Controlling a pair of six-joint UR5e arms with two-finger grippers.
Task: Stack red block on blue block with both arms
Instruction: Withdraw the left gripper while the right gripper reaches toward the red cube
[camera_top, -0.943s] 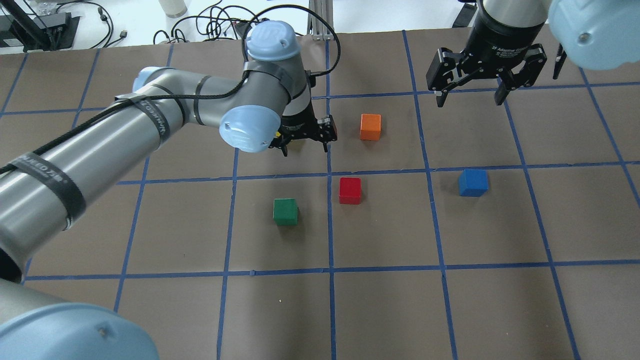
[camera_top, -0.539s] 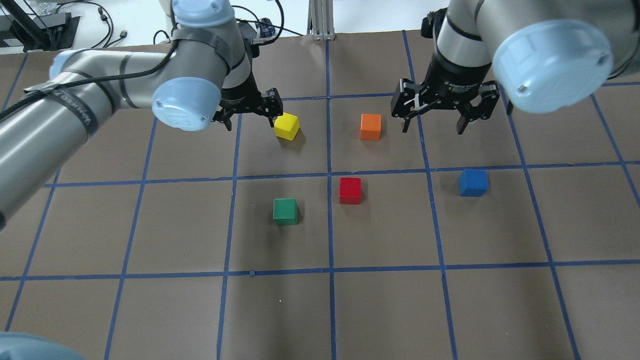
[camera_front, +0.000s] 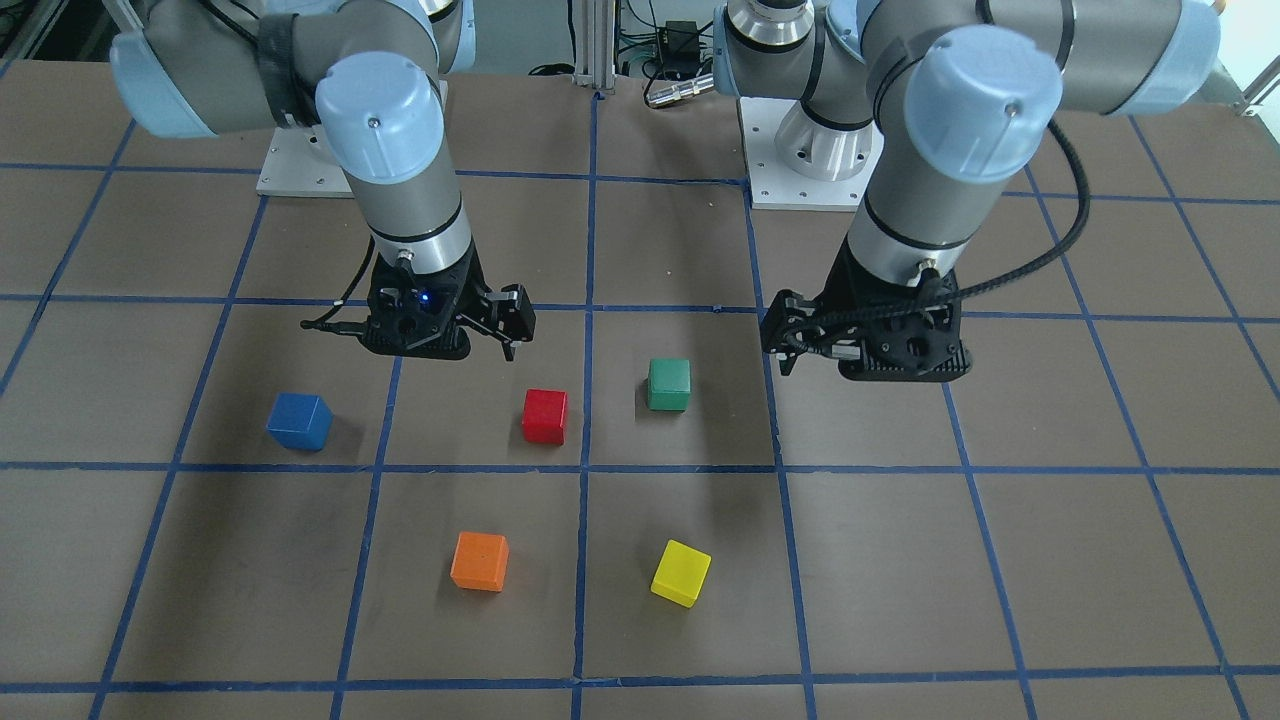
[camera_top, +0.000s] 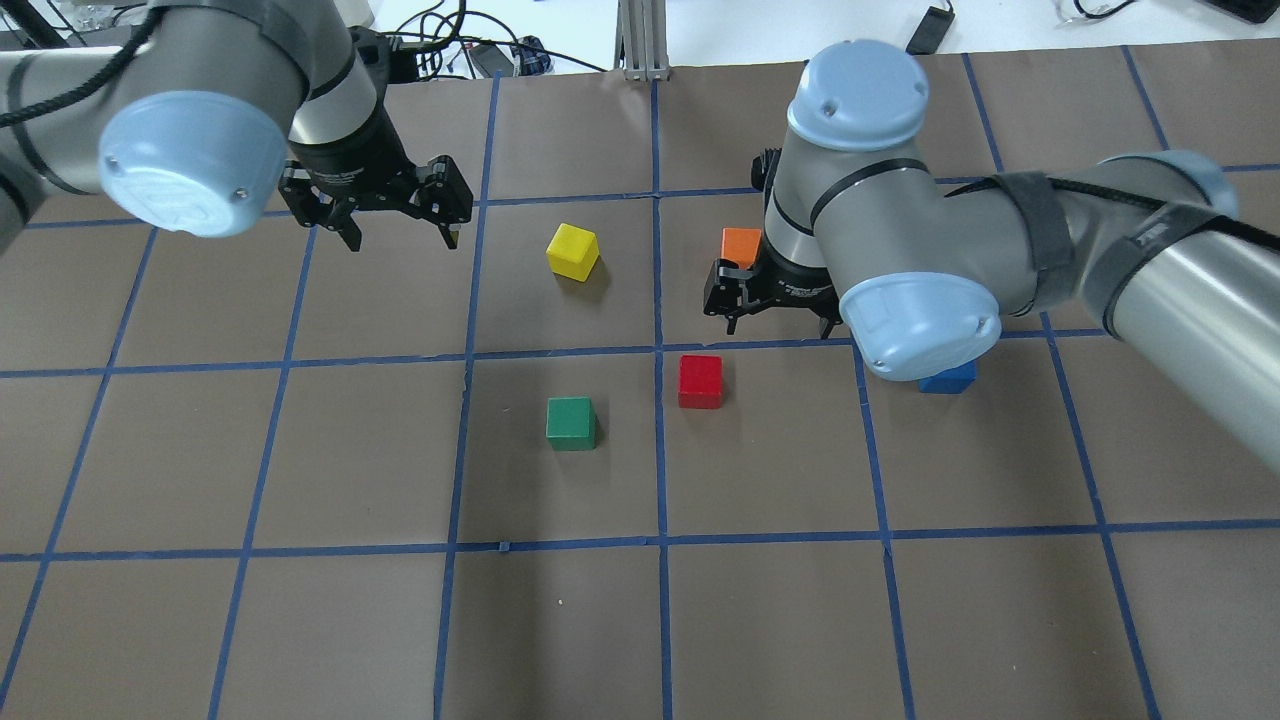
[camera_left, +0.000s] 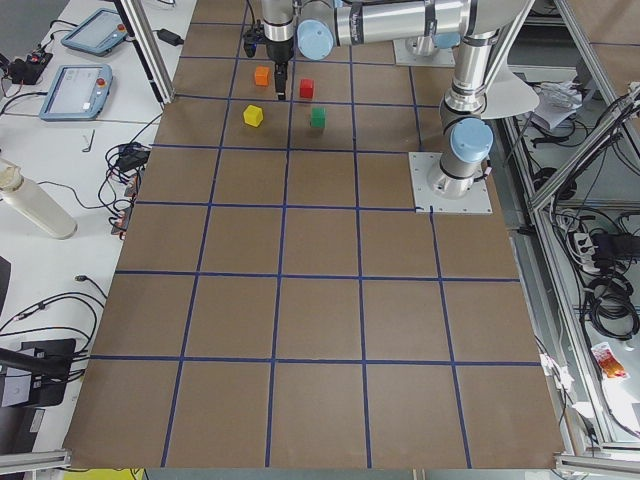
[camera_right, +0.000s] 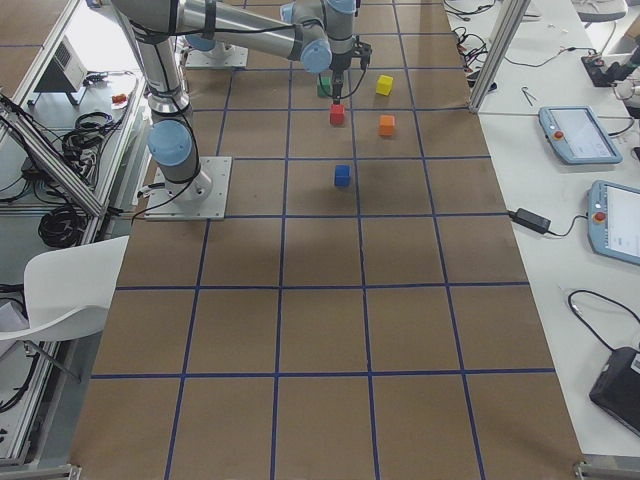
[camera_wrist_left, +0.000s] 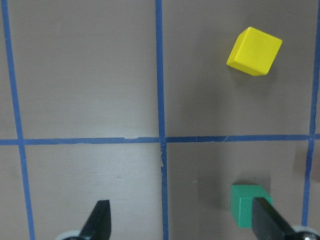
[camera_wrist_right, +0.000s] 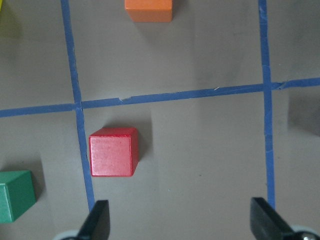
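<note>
**Grippers.** My right gripper (camera_wrist_right: 182, 224) hangs above the table (camera_top: 300, 620), jaws spread wide with nothing between them. My left gripper (camera_top: 400, 228) is likewise spread and empty.

**Task items.** The red block (camera_wrist_right: 112, 152) sits flat on the table, alone, with nothing on it. The blue block (camera_front: 299, 421) sits in the next grid square on my right of it, well apart. In the overhead view my right arm's elbow cap hides most of it.

**Governing relation.** In the right wrist view the red block is not centred between the fingers. It lies toward the left-hand finger, that is, on my left of the jaw midline. I cannot settle the fore-and-aft offset from these views. The block's side faces run square to the closing direction. Being a cube, it has no long axis to allow for.

**Nearer arm.** The right. The left gripper is well apart from the red block, on the far side of the green block (camera_wrist_left: 247, 204) and yellow block (camera_wrist_left: 254, 51).

**Assessment.** The grasp has not yet begun. I judge the right gripper needs a short shift to my left before descending. Dropping from here risks landing a finger on the block's top face.
</note>
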